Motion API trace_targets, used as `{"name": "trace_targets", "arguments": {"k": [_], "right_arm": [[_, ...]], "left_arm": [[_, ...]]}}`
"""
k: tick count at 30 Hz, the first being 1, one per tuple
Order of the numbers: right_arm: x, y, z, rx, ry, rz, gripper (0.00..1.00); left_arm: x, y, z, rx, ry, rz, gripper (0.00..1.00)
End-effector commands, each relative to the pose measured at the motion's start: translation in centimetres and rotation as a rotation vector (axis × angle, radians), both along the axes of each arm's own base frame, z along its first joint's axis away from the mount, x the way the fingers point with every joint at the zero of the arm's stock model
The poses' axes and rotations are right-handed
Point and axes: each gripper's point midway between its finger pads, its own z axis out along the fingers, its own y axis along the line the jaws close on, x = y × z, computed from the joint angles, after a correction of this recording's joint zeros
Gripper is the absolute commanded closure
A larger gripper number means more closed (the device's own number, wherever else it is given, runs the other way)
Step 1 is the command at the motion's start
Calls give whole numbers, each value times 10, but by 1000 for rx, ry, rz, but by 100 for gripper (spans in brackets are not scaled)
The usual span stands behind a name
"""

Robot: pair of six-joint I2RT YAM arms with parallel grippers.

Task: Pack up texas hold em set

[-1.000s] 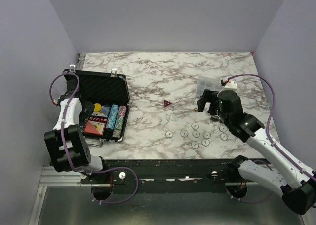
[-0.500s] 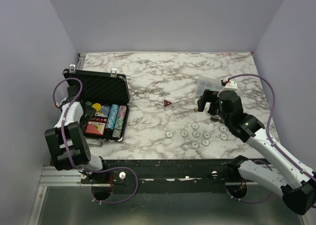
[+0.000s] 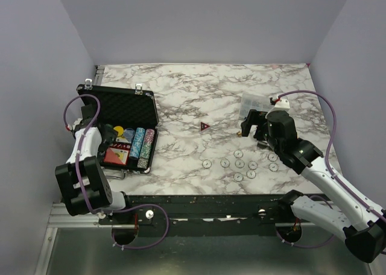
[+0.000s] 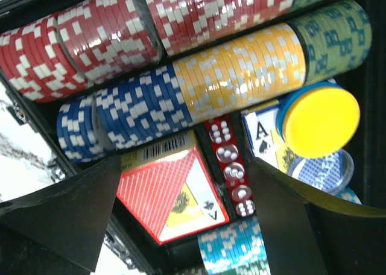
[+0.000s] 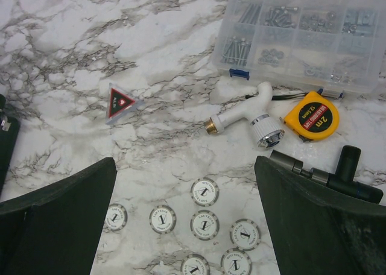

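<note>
The black hinged case lies open at the left of the table. It holds rows of coloured poker chips and the red card box. My left gripper hangs open and empty just above the case. In the left wrist view its jaws straddle the red card box and a row of red dice, with the chip rows beyond. Several small white round chips lie loose on the marble. My right gripper is open and empty above them.
A clear compartment box of screws stands behind the right gripper. A yellow tape measure, a white pipe fitting and a black tool lie near it. A small red triangle lies mid-table.
The left arm has come down slightly over the case, gripper still open. The right arm and the white chips have not moved.
</note>
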Motion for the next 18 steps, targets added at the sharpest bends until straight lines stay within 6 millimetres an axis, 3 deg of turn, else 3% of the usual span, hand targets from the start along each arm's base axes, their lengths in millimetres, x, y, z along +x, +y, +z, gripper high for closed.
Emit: {"name": "trace_targets", "arguments": {"k": [1, 5, 13, 18], "right_arm": [[1, 4, 0, 13, -6, 13, 0], [1, 5, -1, 16, -4, 19, 0], [0, 6, 0, 19, -4, 25, 0], [-1, 5, 0, 17, -5, 22, 0]], "left_arm": [[-4, -18, 27, -38, -21, -43, 13], [-5, -32, 27, -75, -37, -55, 13], [-13, -45, -7, -155, 33, -48, 15], [-4, -52, 17, -79, -45, -151, 12]]}}
